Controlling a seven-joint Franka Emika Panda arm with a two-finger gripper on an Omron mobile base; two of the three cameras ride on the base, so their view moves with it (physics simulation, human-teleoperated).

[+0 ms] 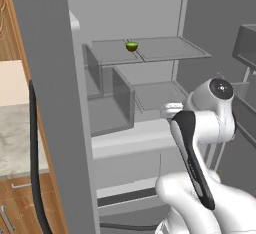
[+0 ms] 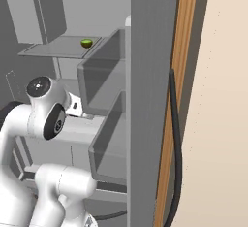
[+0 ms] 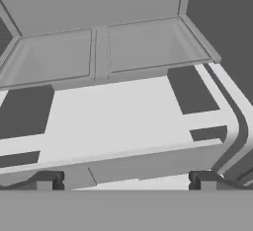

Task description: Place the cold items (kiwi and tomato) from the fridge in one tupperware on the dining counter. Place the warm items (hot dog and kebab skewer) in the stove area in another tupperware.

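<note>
A halved kiwi [image 1: 132, 46], green with a brown skin, lies on the upper glass shelf [image 1: 165, 48] inside the open fridge; the right base view has the kiwi [image 2: 86, 42] near that shelf's right end. My gripper [image 3: 126, 180] is open, with its two dark fingertips [image 3: 47, 179] wide apart and nothing between them. It points into the fridge at the lower glass shelf [image 3: 143, 45], well below the kiwi. My white hand [image 1: 172, 110] reaches in at that lower level. The tomato, hot dog, kebab skewer and tupperware are out of view.
Two clear bins [image 1: 107, 93] stand stacked at the fridge's left side, close to my hand. A grey fridge wall [image 1: 50, 103] with a black handle [image 1: 34, 153] rises at left, with a marble counter [image 1: 15, 138] beyond it. Door shelves [image 1: 247, 43] jut in at right.
</note>
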